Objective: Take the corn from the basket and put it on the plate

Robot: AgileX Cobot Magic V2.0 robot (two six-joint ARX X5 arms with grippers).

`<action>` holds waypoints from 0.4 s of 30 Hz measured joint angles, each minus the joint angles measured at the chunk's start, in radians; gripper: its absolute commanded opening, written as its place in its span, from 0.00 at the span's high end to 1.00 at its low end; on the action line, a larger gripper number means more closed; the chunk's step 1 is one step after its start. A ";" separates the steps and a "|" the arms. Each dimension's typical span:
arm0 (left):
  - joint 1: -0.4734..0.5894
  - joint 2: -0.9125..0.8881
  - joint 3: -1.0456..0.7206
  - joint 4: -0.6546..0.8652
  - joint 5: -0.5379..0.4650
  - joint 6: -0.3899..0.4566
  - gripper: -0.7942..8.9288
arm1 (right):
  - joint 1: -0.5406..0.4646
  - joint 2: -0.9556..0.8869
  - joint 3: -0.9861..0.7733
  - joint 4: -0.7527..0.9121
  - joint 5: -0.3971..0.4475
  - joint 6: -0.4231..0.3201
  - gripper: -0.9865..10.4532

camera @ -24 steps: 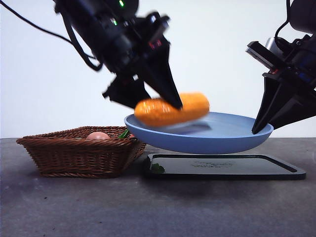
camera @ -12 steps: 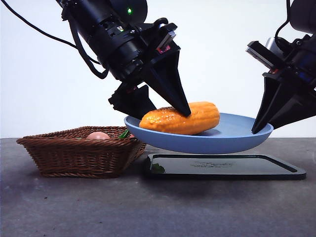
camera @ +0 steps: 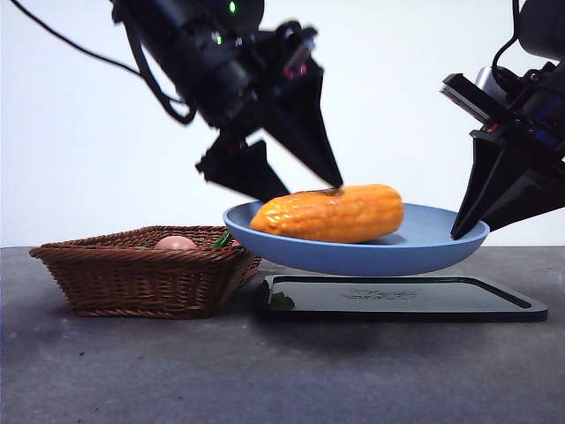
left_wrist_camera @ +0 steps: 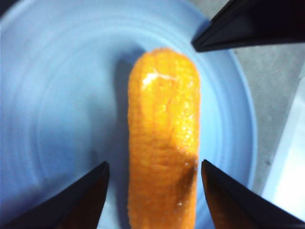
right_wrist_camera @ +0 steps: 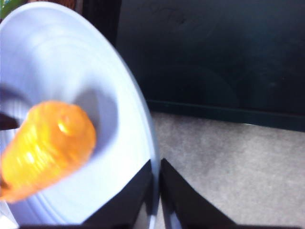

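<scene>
1. Grey table (camera: 132,371) runs across the foreground beneath a plain white wall.
2. On the plate (camera: 415,252) lies the corn (camera: 331,214), lengthwise and level, its orange-yellow kernels glossy; in the left wrist view the corn (left_wrist_camera: 164,143) stretches along the plate's middle.
3. Just above the corn hangs the left gripper (camera: 296,181), jaws spread wide to either side of the cob, gripping nothing; one tip is at the cob's top, though contact cannot be judged.
4. The plate is light blue and raised clear of the table, tilted slightly, hovering over the black tray (camera: 494,309).
5. Clamped on the plate's rim at its far side from the basket is the right gripper (right_wrist_camera: 157,191), its jaws pinched together with the rim between them.
6. Left of the tray stands the basket (camera: 132,278), its rim close to the plate's edge.
7. Inside the basket a pinkish round item (camera: 175,242) and a bit of green leaf (camera: 221,238) peek above the weave.
</scene>
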State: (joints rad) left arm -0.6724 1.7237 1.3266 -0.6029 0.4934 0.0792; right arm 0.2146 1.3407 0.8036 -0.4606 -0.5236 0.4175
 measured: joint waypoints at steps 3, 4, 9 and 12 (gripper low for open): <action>0.000 -0.035 0.036 -0.028 0.000 0.000 0.59 | -0.016 0.000 0.000 0.002 0.000 0.000 0.91; 0.000 -0.047 0.053 -0.033 0.000 0.000 0.59 | -0.024 0.001 0.000 0.002 0.000 0.000 0.91; 0.000 -0.092 0.112 -0.067 0.001 0.000 0.59 | -0.077 0.031 0.016 0.004 0.000 0.000 0.91; 0.000 -0.108 0.133 -0.084 0.000 0.000 0.59 | -0.106 0.066 0.048 0.005 0.000 0.000 0.91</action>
State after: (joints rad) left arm -0.6724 1.6154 1.4597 -0.6868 0.4934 0.0788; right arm 0.1085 1.4063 0.8513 -0.4561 -0.5240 0.4175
